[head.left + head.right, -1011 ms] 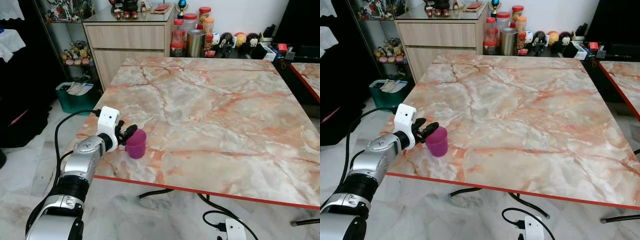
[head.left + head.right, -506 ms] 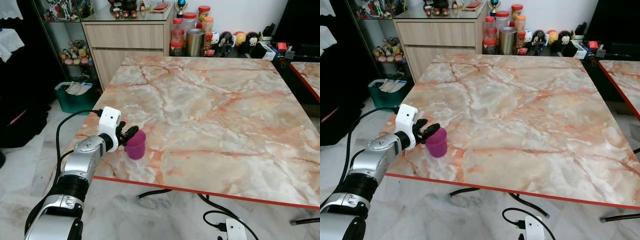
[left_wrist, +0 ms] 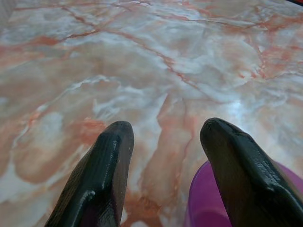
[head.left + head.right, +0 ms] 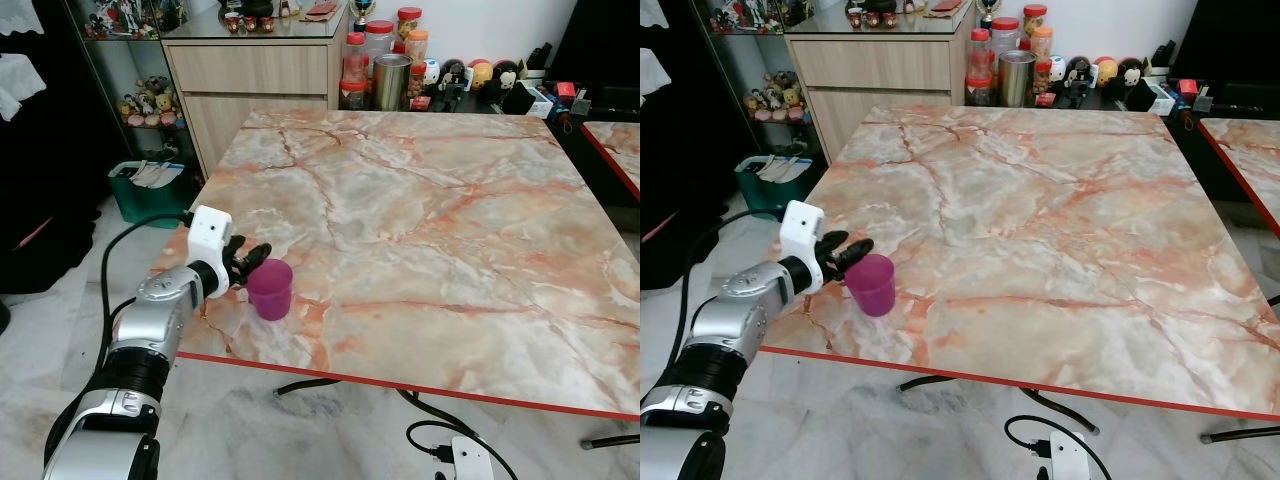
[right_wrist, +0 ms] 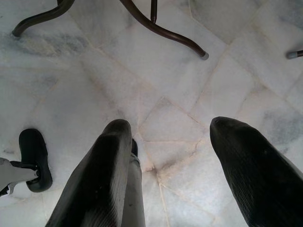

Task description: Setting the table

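A purple cup [image 4: 270,288] stands upright on the marble table [image 4: 430,210], near its front left corner. My left gripper [image 4: 252,257] is open just to the left of the cup, level with its rim, and its fingertips look slightly apart from the cup. In the left wrist view the two black fingers [image 3: 102,175] are spread over the tabletop, and the cup's rim [image 3: 203,208] shows beside one of them. My right gripper [image 5: 173,125] hangs open over the floor.
A wooden cabinet [image 4: 260,85] stands behind the table's far left corner. Jars and a metal canister [image 4: 392,84] sit by the far edge. A green bin [image 4: 150,190] is on the floor at the left. Another table [image 4: 615,150] is at the right. Table legs [image 5: 156,28] cross the floor tiles.
My left gripper has barely moved and stays by the cup's rim. The cup stays standing in the same spot on the table.
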